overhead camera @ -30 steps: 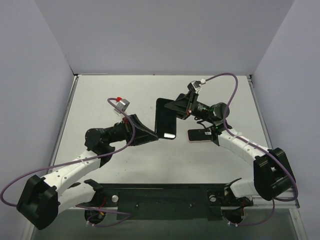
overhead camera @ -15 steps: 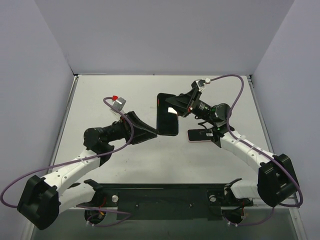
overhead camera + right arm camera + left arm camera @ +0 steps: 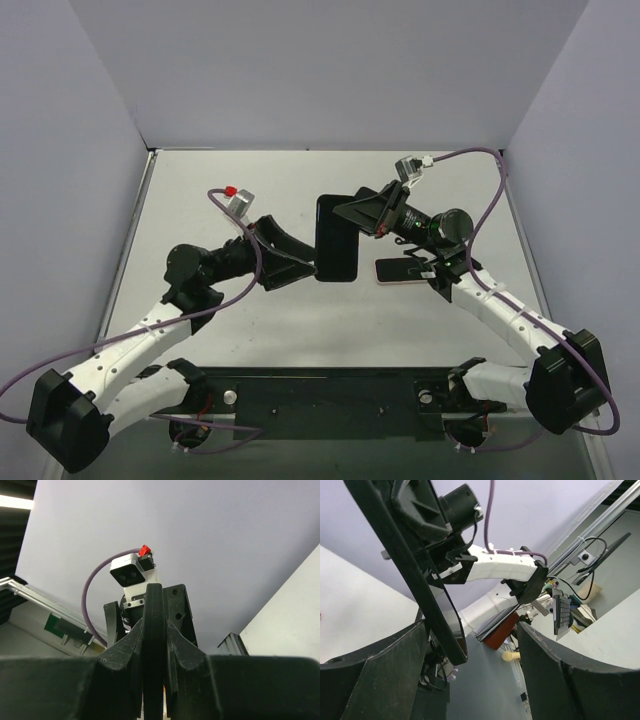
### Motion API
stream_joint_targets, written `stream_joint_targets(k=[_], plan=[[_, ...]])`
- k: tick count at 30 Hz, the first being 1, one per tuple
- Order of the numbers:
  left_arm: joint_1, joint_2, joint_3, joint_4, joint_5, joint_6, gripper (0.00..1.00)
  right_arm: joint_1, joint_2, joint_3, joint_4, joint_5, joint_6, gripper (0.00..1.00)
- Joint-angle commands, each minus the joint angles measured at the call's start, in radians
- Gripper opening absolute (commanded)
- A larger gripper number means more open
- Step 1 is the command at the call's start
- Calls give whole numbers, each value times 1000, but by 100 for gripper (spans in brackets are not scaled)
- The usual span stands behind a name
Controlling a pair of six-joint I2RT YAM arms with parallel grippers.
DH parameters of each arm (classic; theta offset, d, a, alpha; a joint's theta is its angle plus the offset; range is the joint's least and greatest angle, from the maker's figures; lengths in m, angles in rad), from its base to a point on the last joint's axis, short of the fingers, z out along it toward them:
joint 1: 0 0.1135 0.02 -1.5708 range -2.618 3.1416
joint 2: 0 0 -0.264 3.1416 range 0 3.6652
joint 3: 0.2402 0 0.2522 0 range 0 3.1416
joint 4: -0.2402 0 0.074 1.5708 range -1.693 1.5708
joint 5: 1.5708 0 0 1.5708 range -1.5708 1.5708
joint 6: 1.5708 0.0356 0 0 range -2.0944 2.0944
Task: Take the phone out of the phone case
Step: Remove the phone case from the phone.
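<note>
A black phone case (image 3: 336, 240) with a glossy dark face hangs upright above the table's middle; I cannot tell whether a phone sits in it. My right gripper (image 3: 355, 213) is shut on its right edge, and in the right wrist view the slab's thin edge (image 3: 153, 625) is pinched between my right gripper's (image 3: 153, 650) jaws. My left gripper (image 3: 305, 262) stands open at its lower left corner. In the left wrist view that corner (image 3: 447, 640) lies close to the left finger of my left gripper (image 3: 470, 670), far from the right finger.
A pink-edged handset (image 3: 402, 270) with a dark face lies flat on the table under the right arm. White walls close the table at the back and both sides.
My left gripper has opened and let go of the black slab. The right arm has shifted it slightly right and turned it more upright, still gripping it.
</note>
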Motion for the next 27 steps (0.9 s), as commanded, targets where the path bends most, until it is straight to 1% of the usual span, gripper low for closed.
stream_joint_targets(k=[1,4,7,8,10,13,14,16,19,20,21,22,23,24,25,26,27], plan=[[-34,37,52,-99,-20,56,80,1,-75,52,-33,85,-127,0],[-52,48,53,-105,-29,64,80,-11,-108,49,-90,116,-159,0],[-77,43,53,-118,-39,76,71,-30,-129,49,-116,125,-158,0],[-83,46,52,-119,-38,82,66,-37,-129,50,-122,122,-159,0],[-89,48,52,-103,-35,81,59,-45,-122,50,-109,116,-143,0],[-89,51,47,-63,-27,70,53,-44,-97,44,-50,93,-91,0],[-89,52,47,-38,-18,64,49,-44,-88,40,-32,79,-83,0],[-89,55,52,8,-4,50,43,-45,-79,33,-6,64,-60,0],[-89,54,56,23,-15,52,38,-45,-76,23,22,48,-29,0],[-89,55,64,26,-13,55,33,-45,-76,17,38,47,-22,0],[-89,62,68,42,-9,58,31,-45,-77,12,51,45,-2,0],[-87,63,70,52,-4,61,23,-45,-73,6,75,47,23,0],[-87,68,70,80,-1,61,20,-45,-66,6,95,42,43,0],[-89,72,67,89,2,61,15,-45,-57,1,135,42,84,0],[-89,77,62,123,5,68,13,-47,-53,0,155,47,106,0],[-89,77,58,141,8,69,8,-47,-34,-3,201,47,156,0],[-89,78,49,182,7,70,0,-44,-28,-5,224,47,182,0]])
